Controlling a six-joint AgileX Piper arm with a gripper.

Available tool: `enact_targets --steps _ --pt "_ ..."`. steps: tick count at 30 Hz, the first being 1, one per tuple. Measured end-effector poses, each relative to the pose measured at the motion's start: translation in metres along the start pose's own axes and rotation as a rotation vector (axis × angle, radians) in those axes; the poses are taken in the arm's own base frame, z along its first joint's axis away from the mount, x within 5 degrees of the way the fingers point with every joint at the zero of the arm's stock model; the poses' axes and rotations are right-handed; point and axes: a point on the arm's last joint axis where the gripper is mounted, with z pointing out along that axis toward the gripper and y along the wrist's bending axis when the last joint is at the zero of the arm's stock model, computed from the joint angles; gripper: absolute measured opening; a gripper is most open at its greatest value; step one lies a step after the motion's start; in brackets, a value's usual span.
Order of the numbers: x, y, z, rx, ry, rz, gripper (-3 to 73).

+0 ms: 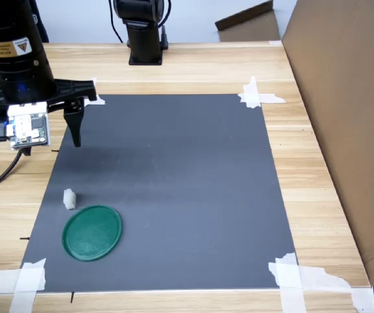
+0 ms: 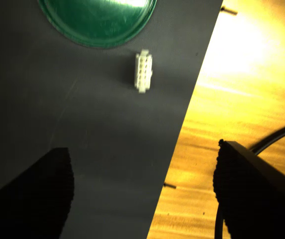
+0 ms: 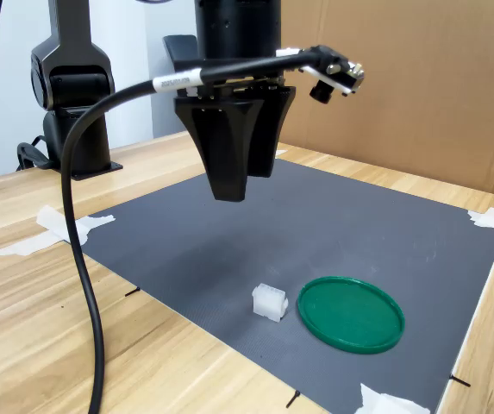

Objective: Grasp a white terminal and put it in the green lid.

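While beside lid (image 1: 92, 233), terminal (image 1: 69, 198) ungrasped

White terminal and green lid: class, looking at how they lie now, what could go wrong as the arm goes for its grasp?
1. The white terminal is tiny and lies close beside the green lid, so a wide-open gripper descending might strike the lid's rim and shift it.
2. The terminal sits near the grey mat's edge; a slight nudge could push it onto the wood.
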Motion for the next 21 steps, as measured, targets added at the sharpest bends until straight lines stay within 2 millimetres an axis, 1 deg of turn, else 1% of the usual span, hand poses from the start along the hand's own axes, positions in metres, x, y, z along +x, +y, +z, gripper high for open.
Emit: enact_targets --steps 3,6,10,13,17,21 --pt "-0.005 -0.002 0.001 0.02 -0.047 0.011 70.1" --pt "-0.007 -0.003 0.006 0.022 -0.052 0.022 70.1" --pt "-0.013 -0.005 0.024 -0.002 -0.022 0.029 70.1" --pt "-0.023 -0.01 0.041 -0.028 0.017 0.035 69.4" --pt "-0.024 -0.009 0.05 -0.044 0.04 0.036 68.4" --pt "-0.024 -0.008 0.068 -0.067 0.079 0.004 67.2"
